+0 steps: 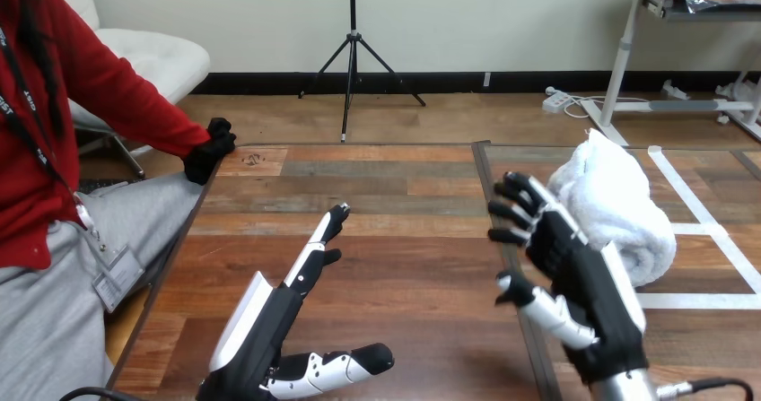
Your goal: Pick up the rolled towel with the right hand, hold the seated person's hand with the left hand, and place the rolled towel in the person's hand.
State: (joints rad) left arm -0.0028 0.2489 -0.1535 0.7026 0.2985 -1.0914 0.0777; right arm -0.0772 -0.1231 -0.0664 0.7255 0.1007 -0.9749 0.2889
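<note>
At the right of the desk (386, 186), a towel (619, 204): white terry, thick and nubbly, rolled into a fat soft cylinder. Lying slantwise on the desk top, one rounded end toward the far edge, the other toward the near right. Around it, strips of flat white tape (709, 300) stuck to the wood in straight lines.

Just left of the towel and partly in front of it, the right hand (574, 271): black body, hard white shells on the back, jointed black-and-white fingers. Raised over the desk, back turned to the roll and palm facing left. Fingers (513, 211) spread apart and loosely bent, thumb jutting left, closed on nothing. Overlapping the roll's left flank in the view; touching or not, cannot tell.

Near the middle of the desk, the left hand (269, 329): same black-and-white build. Fingers straight and together, pointing toward the far edge, thumb stretched out to the right, holding nothing. Well apart from the towel.

At the desk's far left corner, the person's hand (211, 150), bunched into a rounded fist at the edge, well apart from both robot hands.

Desk top of wood-grain planks in mixed browns, split by a thin dark seam (483, 172) running from far to near, just left of the right hand.
</note>
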